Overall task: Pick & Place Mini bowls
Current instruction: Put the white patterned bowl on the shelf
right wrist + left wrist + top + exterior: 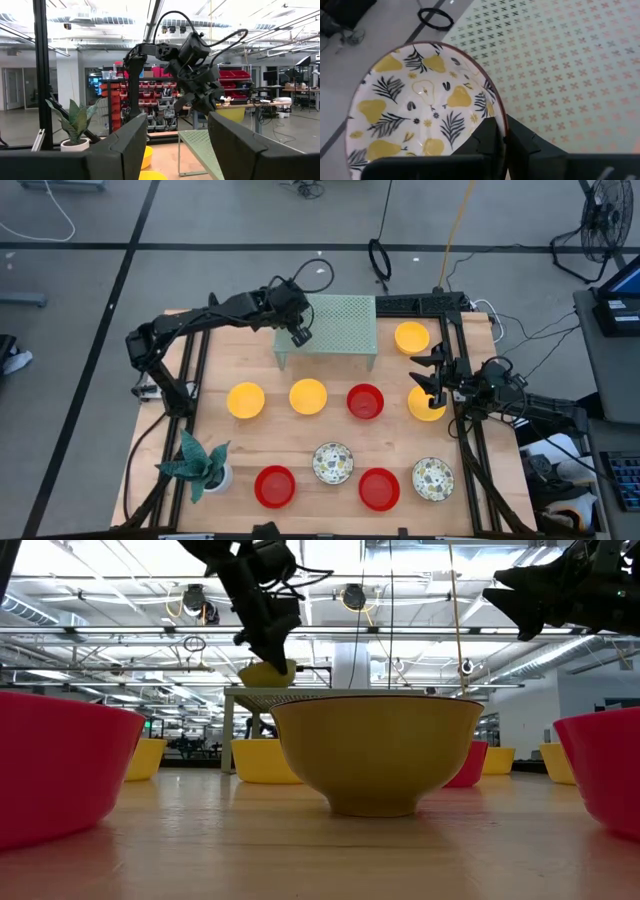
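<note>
My left gripper (299,333) is over the left end of the pale green rack (340,320), shut on a white mini bowl (420,105) with yellow pears and dark leaves inside. In the low view this bowl (268,673) sits just over the rack top. My right gripper (432,372) hovers open above a yellow bowl (426,408) at the table's right side, touching nothing. More bowls sit on the table on their bases: yellow (246,400) (308,396) (411,337), red (365,401) (274,486) (379,488), patterned (332,463) (432,477). My left gripper pinches the patterned bowl's rim (501,127), one finger (485,140) inside the bowl and the other (527,147) outside its wall. The fingers come from above, slanting down. The bowl is held roughly level at the rack's left end; whether its base touches the rack top I cannot tell.
The rack stands on legs at the table's far middle. A green leafy plant in a white pot (203,465) stands at the near left corner. Dark frame rails (470,450) run along the table's right and left sides. Bare wood lies between the bowl rows.
</note>
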